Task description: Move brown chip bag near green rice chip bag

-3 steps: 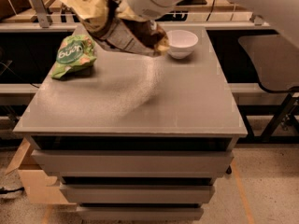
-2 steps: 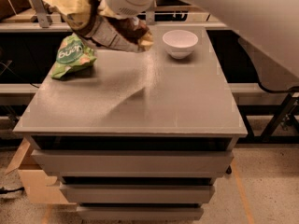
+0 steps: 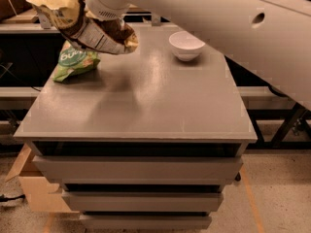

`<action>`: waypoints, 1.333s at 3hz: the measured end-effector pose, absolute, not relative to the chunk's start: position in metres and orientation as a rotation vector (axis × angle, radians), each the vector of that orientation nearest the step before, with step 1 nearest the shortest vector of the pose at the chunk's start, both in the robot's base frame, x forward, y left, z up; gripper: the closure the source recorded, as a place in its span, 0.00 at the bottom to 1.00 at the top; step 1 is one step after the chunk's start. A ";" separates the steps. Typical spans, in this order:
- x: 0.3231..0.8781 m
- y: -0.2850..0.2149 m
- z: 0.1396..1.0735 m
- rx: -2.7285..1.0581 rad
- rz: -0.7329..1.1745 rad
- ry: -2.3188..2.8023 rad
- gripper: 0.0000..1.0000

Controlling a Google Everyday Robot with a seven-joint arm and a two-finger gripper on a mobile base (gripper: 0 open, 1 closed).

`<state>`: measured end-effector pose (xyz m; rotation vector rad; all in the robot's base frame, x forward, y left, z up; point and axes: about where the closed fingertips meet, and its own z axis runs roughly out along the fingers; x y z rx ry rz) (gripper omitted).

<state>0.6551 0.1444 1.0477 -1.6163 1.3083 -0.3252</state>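
Brown chip bag (image 3: 77, 21) hangs clear of the table (image 3: 146, 110), so the fingers look clamped on it. The gripper (image 3: 99, 23) has carried it left, away from the bowl (image 3: 186, 45), to just above the green rice chip bag (image 3: 73, 62). Only setting it down remains.

Jaws on brown-and-cream bag (image 3: 90, 30); light-green bag (image 3: 73, 63); grey table (image 3: 155, 106); white bowl (image 3: 186, 45)

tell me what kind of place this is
Probably a robot lab or workshop, not a home: a grey drawer cabinet serves as table, metal-framed benches stand behind, a cardboard box sits on the floor. The gripper holds the brown bag above the green bag, far left.
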 end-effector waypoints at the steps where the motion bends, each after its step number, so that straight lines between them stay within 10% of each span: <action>1: 0.662 0.145 1.042 -1.602 -0.339 1.314 1.00; 4: 0.713 0.146 0.980 -1.659 -0.455 1.335 1.00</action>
